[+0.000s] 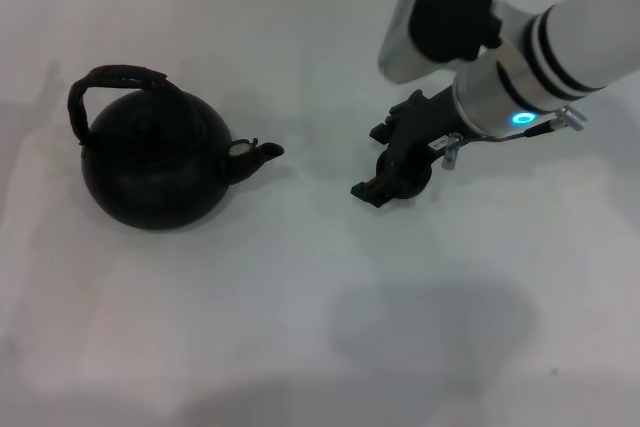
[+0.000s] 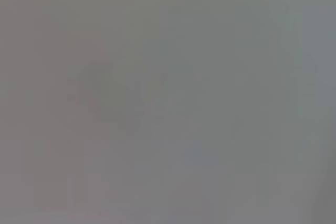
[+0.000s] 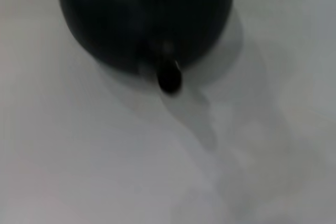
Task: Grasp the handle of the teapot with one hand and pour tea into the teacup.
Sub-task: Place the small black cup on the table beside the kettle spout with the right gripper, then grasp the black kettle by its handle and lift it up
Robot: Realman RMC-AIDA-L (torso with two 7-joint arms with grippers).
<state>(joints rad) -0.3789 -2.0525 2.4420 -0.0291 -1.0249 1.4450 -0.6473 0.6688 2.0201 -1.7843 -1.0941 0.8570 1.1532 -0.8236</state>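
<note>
The matte-black teapot (image 1: 150, 162) stands on the white table at the left, its spout (image 1: 262, 153) pointing right. Its arched rough handle (image 1: 118, 78) loops over the top. My right gripper (image 1: 378, 162) hovers low to the right of the spout, a short gap away. A small dark round teacup (image 1: 412, 171) sits between its black fingers (image 1: 366, 190), and they appear closed on it. The right wrist view shows the teapot (image 3: 142, 14) with its spout (image 3: 169, 78) facing the camera. My left gripper is out of view; its wrist view shows only blank grey.
The white table (image 1: 300, 327) stretches in front of the teapot and the gripper. My right arm (image 1: 560, 47) comes in from the upper right and a shadow (image 1: 430, 322) lies on the table near the front.
</note>
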